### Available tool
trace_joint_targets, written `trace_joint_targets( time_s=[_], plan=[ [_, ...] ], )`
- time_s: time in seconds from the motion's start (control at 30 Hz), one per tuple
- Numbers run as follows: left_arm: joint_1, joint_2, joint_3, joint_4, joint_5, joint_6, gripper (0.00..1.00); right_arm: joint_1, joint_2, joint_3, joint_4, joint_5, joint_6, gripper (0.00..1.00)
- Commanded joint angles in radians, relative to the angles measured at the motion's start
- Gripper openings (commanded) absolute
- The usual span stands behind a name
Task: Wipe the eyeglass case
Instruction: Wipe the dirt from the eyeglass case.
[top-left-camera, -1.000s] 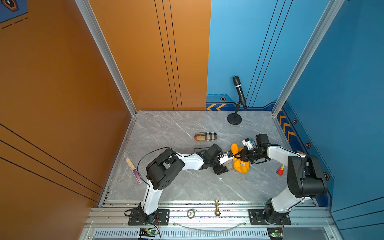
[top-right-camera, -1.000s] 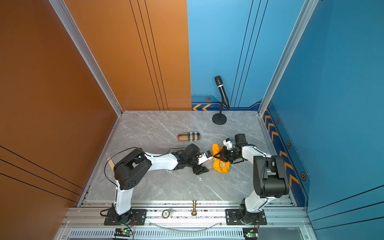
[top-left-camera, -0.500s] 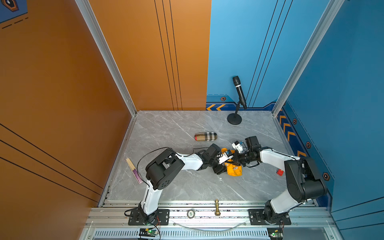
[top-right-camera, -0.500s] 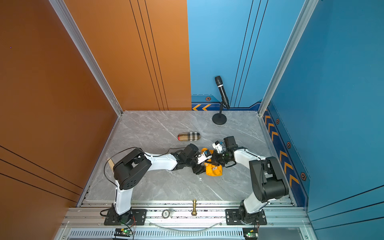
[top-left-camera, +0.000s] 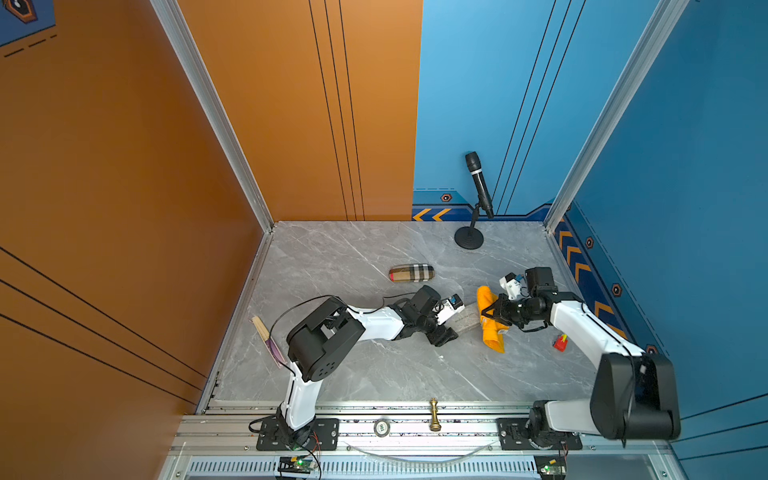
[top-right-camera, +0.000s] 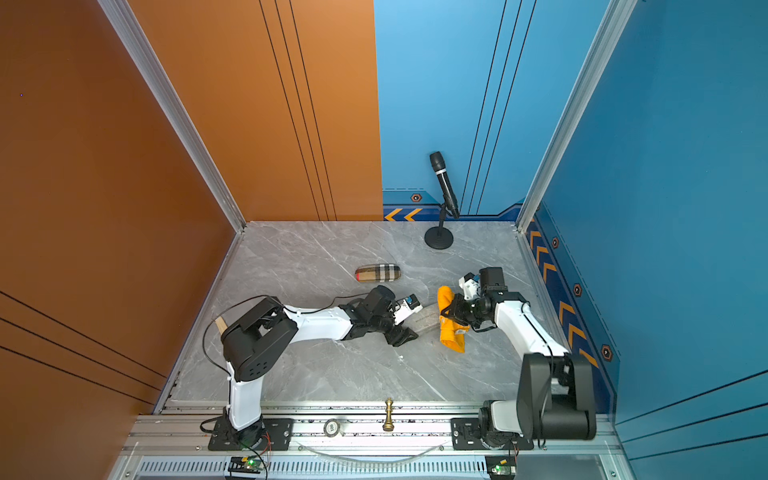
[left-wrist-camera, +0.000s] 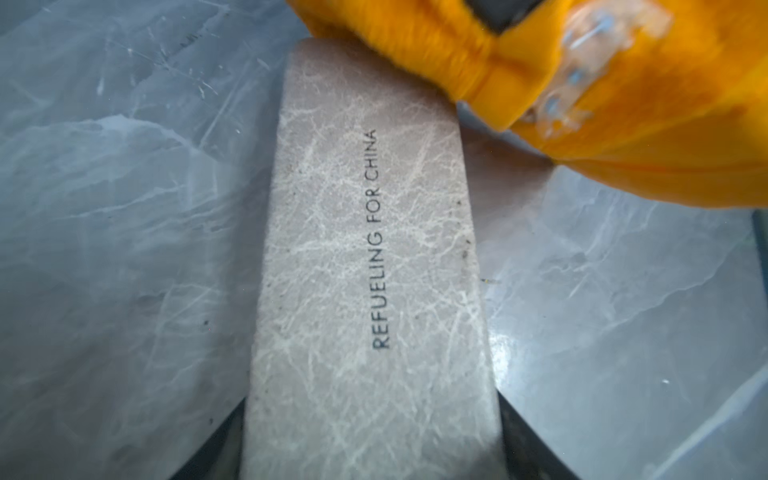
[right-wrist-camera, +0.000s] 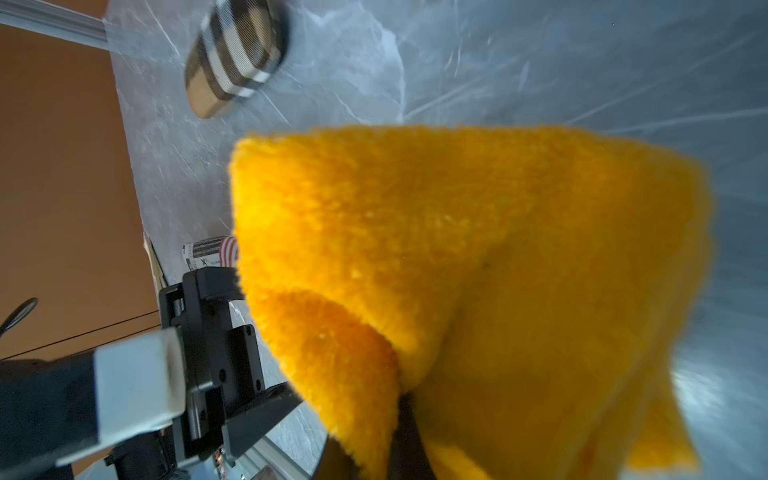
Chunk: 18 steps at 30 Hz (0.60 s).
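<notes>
- Left wrist view: the flat, grey-beige marbled eyeglass case (left-wrist-camera: 370, 291) with printed lettering lies on the grey marble tabletop (left-wrist-camera: 124, 208). Its near end sits between the dark jaws of your left gripper (top-left-camera: 453, 323).
- That gripper is part-closed against the case's long edges. I judge this pins the case so it does not slide under the wipe.
- Your right gripper (top-left-camera: 494, 312) is clamped tight on the fluffy orange cloth (top-left-camera: 491, 328), bunched so a thick fold hangs down as a wiping pad.
- The cloth meets the case's far end. With the blur, you cannot tell whether it presses on the top face or only brushes the edge.
- In both top views the case lies mid-table between the arms, within reach of each.
</notes>
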Motion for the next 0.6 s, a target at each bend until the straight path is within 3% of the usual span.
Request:
trace_joint_targets(
  time_s=[0.0, 0.13, 0.23, 0.43, 0.57],
  plan=[
    [0.037, -0.100, 0.046, 0.021, 0.070, -0.121, 0.20, 0.014, -0.147, 0.053, -0.082, 0.115, -0.009, 0.00],
    [0.067, -0.115, 0.115, -0.091, 0.142, -0.229, 0.19, 0.069, -0.297, 0.086, -0.148, 0.134, -0.043, 0.00],
    [0.077, -0.127, 0.147, -0.124, 0.209, -0.342, 0.16, 0.217, -0.394, 0.113, -0.207, 0.263, -0.066, 0.00],
    [0.088, -0.154, 0.140, 0.035, 0.377, -0.571, 0.17, 0.478, -0.483, 0.042, -0.085, 0.357, 0.021, 0.00],
    [0.071, -0.196, 0.123, 0.051, 0.444, -0.573, 0.18, 0.455, -0.441, 0.023, -0.027, 0.397, 0.011, 0.00]
  ],
)
